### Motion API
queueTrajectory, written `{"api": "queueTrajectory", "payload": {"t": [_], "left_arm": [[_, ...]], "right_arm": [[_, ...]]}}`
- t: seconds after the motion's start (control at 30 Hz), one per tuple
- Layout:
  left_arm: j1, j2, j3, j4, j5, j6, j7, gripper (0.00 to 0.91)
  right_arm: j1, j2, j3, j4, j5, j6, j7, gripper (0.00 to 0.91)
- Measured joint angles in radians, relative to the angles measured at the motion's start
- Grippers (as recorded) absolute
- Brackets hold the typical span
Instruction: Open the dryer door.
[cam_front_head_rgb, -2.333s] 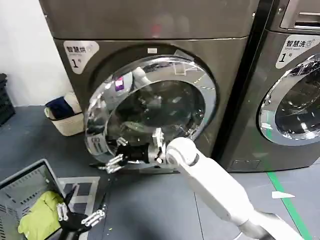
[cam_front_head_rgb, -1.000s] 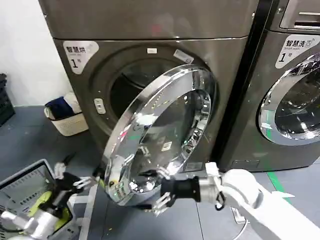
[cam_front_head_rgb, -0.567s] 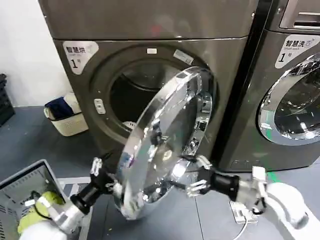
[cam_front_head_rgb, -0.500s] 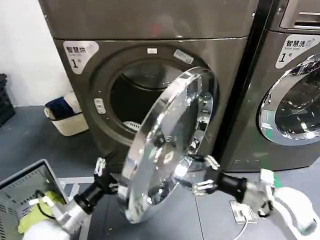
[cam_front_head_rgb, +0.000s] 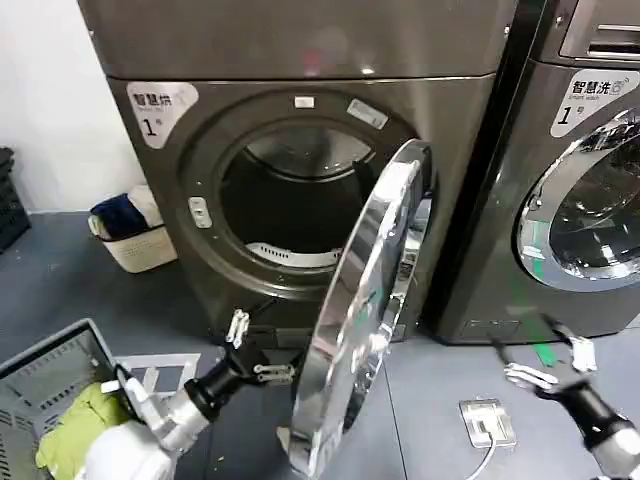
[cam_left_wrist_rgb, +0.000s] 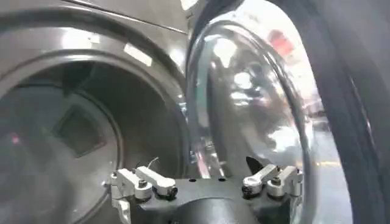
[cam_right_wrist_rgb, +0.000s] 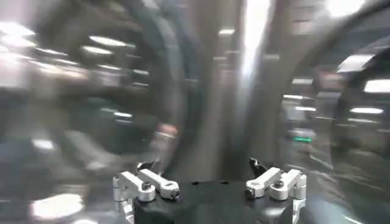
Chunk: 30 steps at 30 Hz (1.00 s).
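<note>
1. The dryer door (cam_front_head_rgb: 365, 310) has swung from nearly shut to standing edge-on, hinged at 3 o'clock of the drum opening (cam_front_head_rgb: 290, 215), which is now fully exposed.
2. The left gripper (cam_front_head_rgb: 255, 362), at 7 o'clock of the opening, sits just beside the door's inner face with fingers spread and gripping nothing; whether it touches the chrome ring is hard to tell.
3. The right gripper (cam_front_head_rgb: 545, 362) has let go and drawn back to 4 o'clock, well apart from the door, fingers released and empty.
4. Judging by the gap, the opening is not yet done; a good push wider remains.
</note>
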Motion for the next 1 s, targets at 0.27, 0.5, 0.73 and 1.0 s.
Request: {"api": "queueTrajectory", "payload": {"t": [0.27,0.5,0.73,1.0], "left_arm": [[-0.103,-0.031,0.125,0.044,0.025,0.008,-0.028,0.907],[-0.198,-0.061,0.247,0.096,0.039,0.018,-0.045,0.907],[-0.317,-0.110,0.370,0.172,0.037,0.027,-0.060,0.907],[-0.449,-0.178,0.487,0.279,0.033,0.024,-0.073,0.907]], "right_arm": [[-0.001,0.119,0.165,-0.075,-0.021,-0.002,0.161,0.907],[0.011,0.199,0.282,-0.140,-0.088,0.007,0.335,0.907],[0.041,0.251,0.389,-0.208,-0.118,-0.046,0.501,0.907],[0.056,0.254,0.527,-0.303,-0.145,-0.118,0.594,0.907]]}}
